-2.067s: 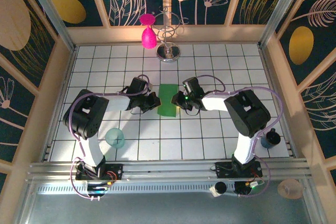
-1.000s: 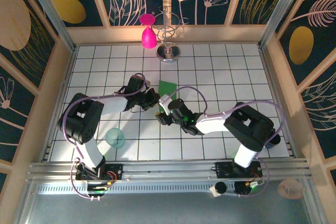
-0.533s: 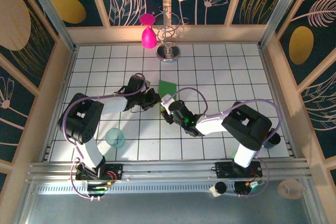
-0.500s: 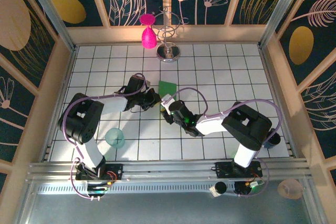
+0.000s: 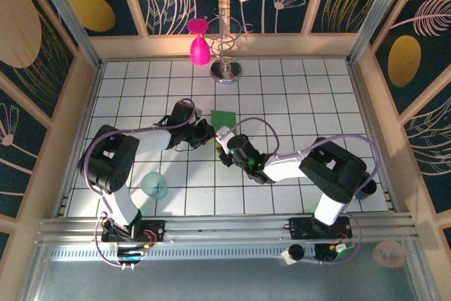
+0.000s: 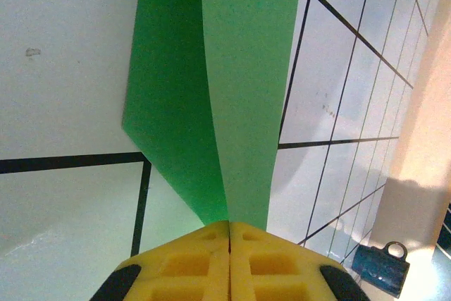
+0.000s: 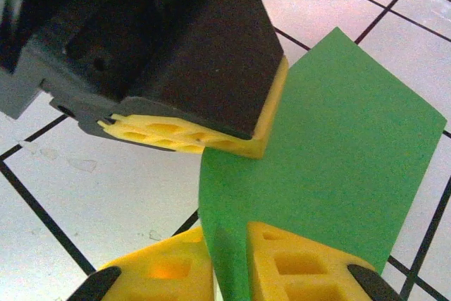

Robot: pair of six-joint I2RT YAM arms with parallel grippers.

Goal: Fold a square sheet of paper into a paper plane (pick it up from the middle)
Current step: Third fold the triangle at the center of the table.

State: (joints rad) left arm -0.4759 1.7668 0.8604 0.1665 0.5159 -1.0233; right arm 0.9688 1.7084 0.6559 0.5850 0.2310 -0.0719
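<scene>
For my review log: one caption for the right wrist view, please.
Right claw closing on the folded green paper, beside the left claw's yellow pads already clamped on it.

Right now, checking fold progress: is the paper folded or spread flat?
Folded. The paper shows two layers meeting at a crease, pinched in the left gripper, whose jaws are shut on it.

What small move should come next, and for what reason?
Probably the right gripper should finish closing on the green paper: the sheet's edge already sits between its yellow jaws, while the left gripper pinches the folded sheet shut, close beside it.
</scene>
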